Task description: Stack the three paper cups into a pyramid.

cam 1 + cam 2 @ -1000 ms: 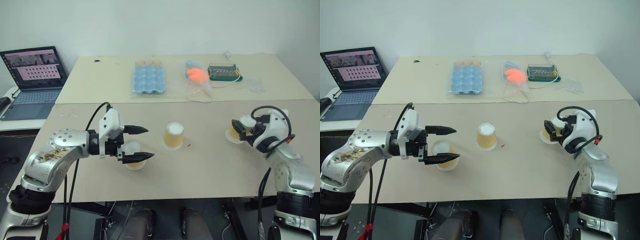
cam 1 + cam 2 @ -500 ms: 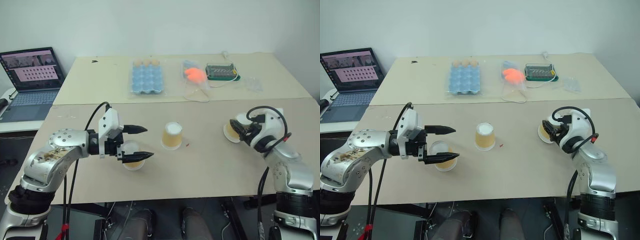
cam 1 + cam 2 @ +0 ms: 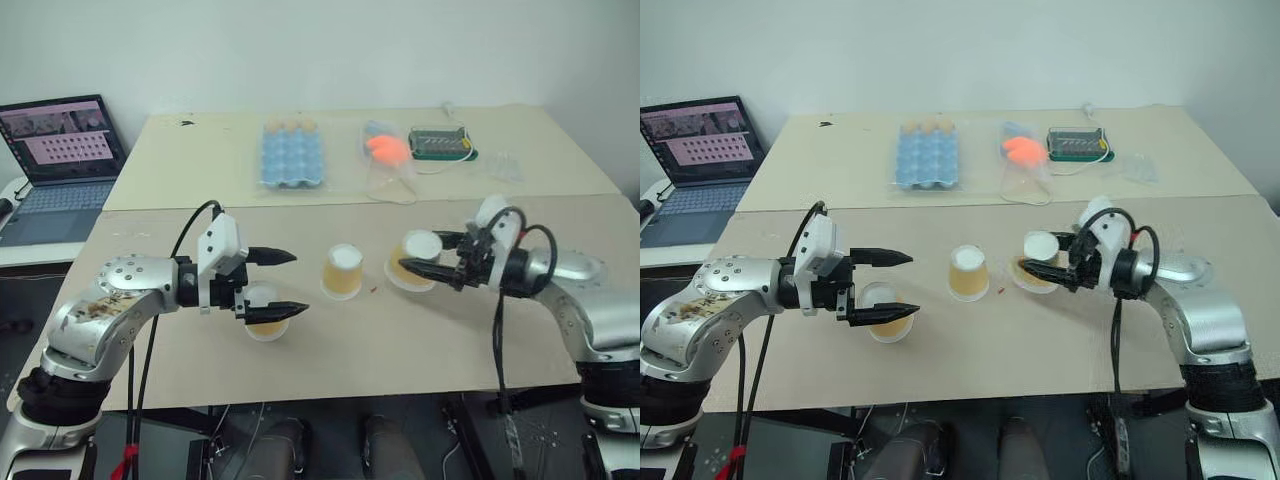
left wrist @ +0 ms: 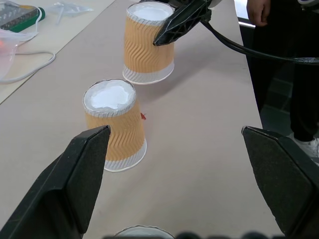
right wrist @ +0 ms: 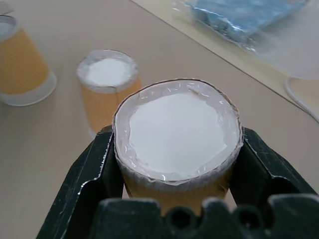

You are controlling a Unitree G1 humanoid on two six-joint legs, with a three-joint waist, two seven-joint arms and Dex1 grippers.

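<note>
Beige tabletop carries two inverted cups; right end effector grips a third cup, left end effector gapes wide.

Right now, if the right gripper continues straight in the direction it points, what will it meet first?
Probably the middle cup. The right gripper, shut on its own cup, points toward it, with a gap between them; depth is uncertain.

Lab/office: laptop w/ data grid; plain worktables.
</note>
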